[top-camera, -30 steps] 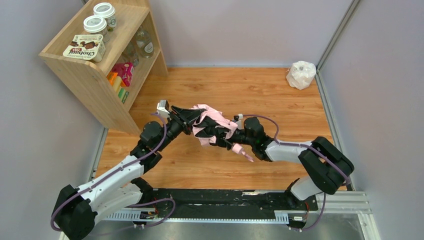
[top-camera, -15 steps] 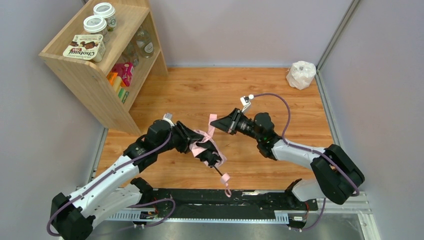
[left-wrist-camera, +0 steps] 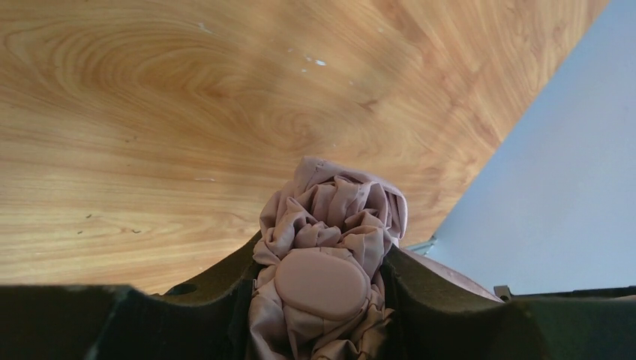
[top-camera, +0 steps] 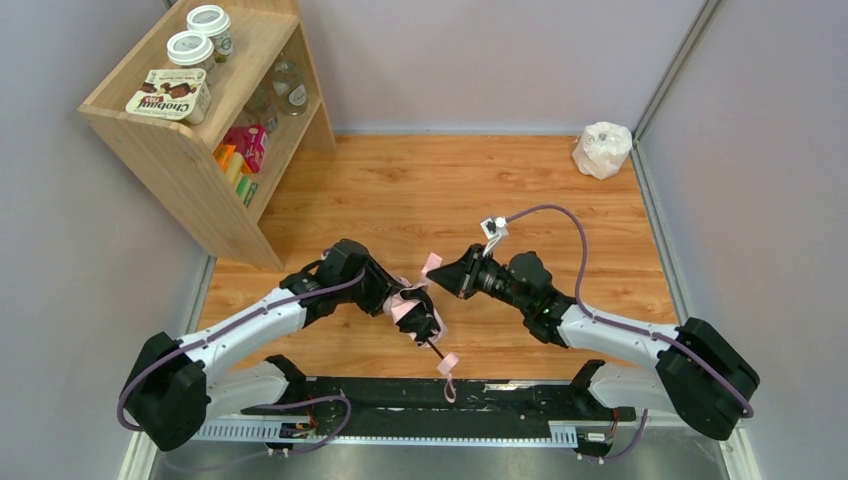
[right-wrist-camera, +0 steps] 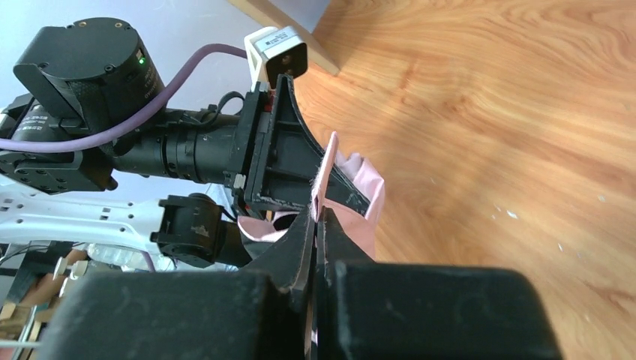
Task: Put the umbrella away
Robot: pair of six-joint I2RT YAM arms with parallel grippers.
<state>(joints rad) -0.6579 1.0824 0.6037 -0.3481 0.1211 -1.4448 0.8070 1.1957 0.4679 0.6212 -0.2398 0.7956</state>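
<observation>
The pale pink umbrella (top-camera: 410, 303) is folded into a bunch and held above the wooden floor. My left gripper (top-camera: 420, 315) is shut on it. In the left wrist view the crumpled fabric and an oval pink cap (left-wrist-camera: 322, 283) fill the gap between my left gripper's (left-wrist-camera: 322, 251) fingers. The black shaft, small pink handle (top-camera: 447, 361) and wrist loop (top-camera: 449, 386) hang toward the near rail. My right gripper (top-camera: 447, 276) is shut on a thin pink strap (top-camera: 432, 264) of the umbrella, which also shows in the right wrist view (right-wrist-camera: 328, 161) above my right gripper (right-wrist-camera: 316, 214).
A wooden shelf (top-camera: 175, 140) with jars and boxes stands at the far left. A small white plastic bag (top-camera: 601, 150) lies in the far right corner. Grey walls close in the floor. The black base rail (top-camera: 520, 400) runs along the near edge.
The grippers have separated: my left gripper carried the umbrella bunch nearer and lower, and the handle now hangs free. My right gripper stayed about where it was, holding the strap.
</observation>
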